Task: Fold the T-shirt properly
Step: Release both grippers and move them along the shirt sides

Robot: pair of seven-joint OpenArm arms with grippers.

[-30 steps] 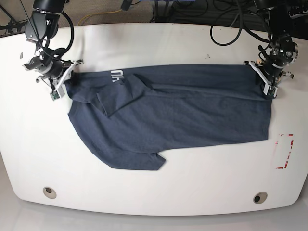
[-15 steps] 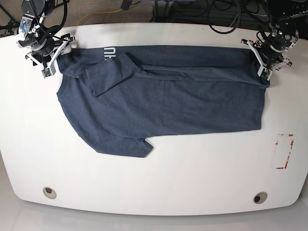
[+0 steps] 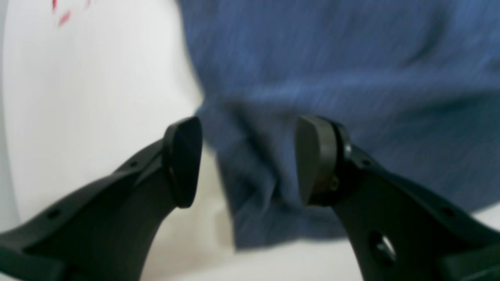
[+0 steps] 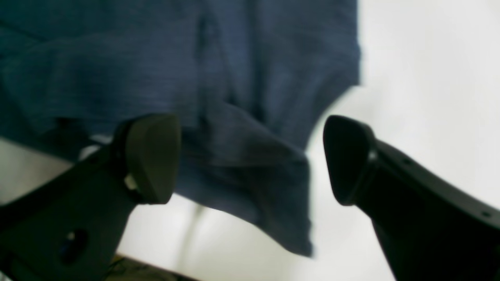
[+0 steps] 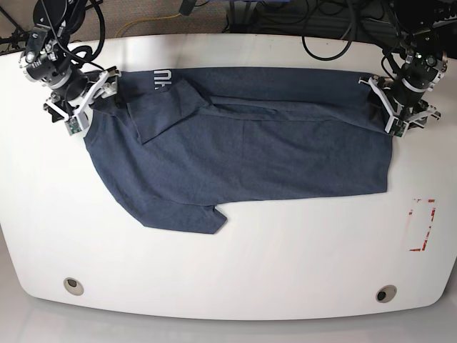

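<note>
The dark navy T-shirt (image 5: 243, 150) lies flat across the far half of the white table (image 5: 285, 264), with white lettering (image 5: 163, 77) near its far left corner and a sleeve (image 5: 187, 218) pointing to the front. My left gripper (image 5: 398, 108) is at the shirt's right far corner. In the left wrist view it (image 3: 246, 156) is open, with the cloth's corner (image 3: 258, 203) lying slack between the jaws. My right gripper (image 5: 87, 107) is at the left far corner. In the right wrist view it (image 4: 250, 156) is open wide over a rumpled corner (image 4: 250, 175).
A red marked rectangle (image 5: 423, 225) is on the table at the right. Two round holes (image 5: 72, 285) (image 5: 385, 294) sit near the front edge. Cables (image 5: 335, 28) lie behind the far edge.
The shirt was dragged toward the far edge and left, and now lies still. Both grippers have risen a little, and their jaws stand open over the corners.
</note>
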